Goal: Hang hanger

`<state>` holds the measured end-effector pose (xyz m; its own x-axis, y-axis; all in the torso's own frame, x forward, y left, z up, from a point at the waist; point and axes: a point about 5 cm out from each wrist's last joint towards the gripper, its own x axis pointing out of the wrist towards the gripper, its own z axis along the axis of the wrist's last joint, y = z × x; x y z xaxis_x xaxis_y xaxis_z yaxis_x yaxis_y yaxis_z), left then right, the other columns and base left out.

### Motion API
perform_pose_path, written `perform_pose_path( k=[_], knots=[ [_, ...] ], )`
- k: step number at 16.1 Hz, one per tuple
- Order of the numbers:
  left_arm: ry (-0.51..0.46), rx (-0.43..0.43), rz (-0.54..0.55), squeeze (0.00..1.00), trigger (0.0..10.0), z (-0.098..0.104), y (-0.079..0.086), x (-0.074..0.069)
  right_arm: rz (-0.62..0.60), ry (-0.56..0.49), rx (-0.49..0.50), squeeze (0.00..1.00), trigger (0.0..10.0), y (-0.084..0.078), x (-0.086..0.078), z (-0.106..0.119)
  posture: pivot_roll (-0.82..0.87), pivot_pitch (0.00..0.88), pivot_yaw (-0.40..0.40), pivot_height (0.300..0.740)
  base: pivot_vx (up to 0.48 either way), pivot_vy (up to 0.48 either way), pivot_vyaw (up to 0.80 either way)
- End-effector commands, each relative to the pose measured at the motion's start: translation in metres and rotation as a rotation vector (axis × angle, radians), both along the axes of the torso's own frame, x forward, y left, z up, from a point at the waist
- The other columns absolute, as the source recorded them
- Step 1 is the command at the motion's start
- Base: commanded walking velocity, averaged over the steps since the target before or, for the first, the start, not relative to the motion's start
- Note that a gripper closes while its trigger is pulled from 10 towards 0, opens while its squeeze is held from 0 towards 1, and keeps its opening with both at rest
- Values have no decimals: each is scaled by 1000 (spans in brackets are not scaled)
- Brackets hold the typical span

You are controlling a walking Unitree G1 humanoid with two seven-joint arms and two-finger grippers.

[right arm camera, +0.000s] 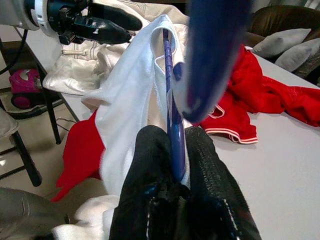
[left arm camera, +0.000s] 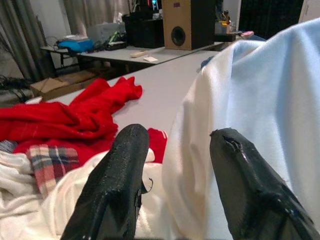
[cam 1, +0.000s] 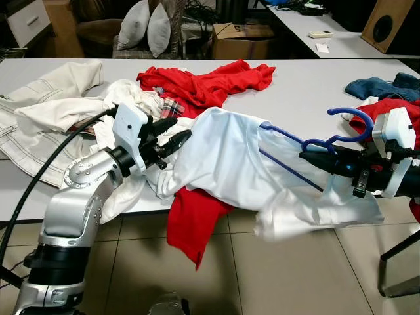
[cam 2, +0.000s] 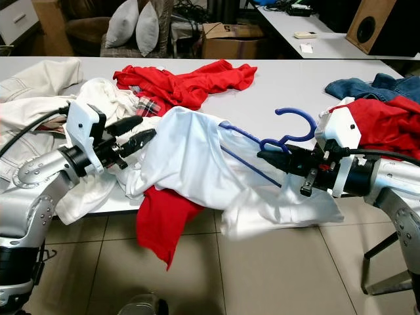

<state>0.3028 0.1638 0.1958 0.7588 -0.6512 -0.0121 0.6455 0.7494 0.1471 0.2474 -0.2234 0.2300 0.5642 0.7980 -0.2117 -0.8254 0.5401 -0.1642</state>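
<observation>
A blue plastic hanger (cam 1: 341,131) sits inside a white shirt (cam 1: 230,157) that drapes over the table's front edge. My right gripper (cam 1: 308,155) is shut on the hanger near its neck, and the hook curls up above the fingers; the right wrist view has the hanger (right arm camera: 172,115) pinched between the fingers and running into the shirt's collar. My left gripper (cam 1: 178,132) is open at the shirt's left shoulder. In the left wrist view its fingers (left arm camera: 120,170) straddle the edge of the white shirt (left arm camera: 260,100).
The grey table (cam 1: 302,85) carries a red garment (cam 1: 203,82), cream clothes (cam 1: 52,98) at the left, and jeans (cam 1: 384,85) with more red cloth at the right. A red shirt (cam 1: 193,220) hangs off the front edge. A metal chair leg (cam 1: 397,262) stands at the right.
</observation>
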Motion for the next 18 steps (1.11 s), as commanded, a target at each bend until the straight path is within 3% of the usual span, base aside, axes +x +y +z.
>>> perform_pose_path(
  k=[1,10,16,18],
  knots=[
    [2,17,18,0,10000,0,2,-2,-17,-12,2,0,0,-3,-2,4,55,0,-15,740,-285,0,0],
    [4,26,38,0,10000,-2,1,-5,-23,-40,-25,0,0,-11,-11,22,52,0,-20,740,-260,0,0],
    [20,47,49,0,10000,-11,2,-8,21,-41,-51,0,0,-12,-24,36,49,0,-21,740,0,0,0],
    [33,50,81,0,10000,-16,6,-8,67,-47,-6,0,0,-6,-28,43,49,0,-21,740,0,0,0]
  ],
)
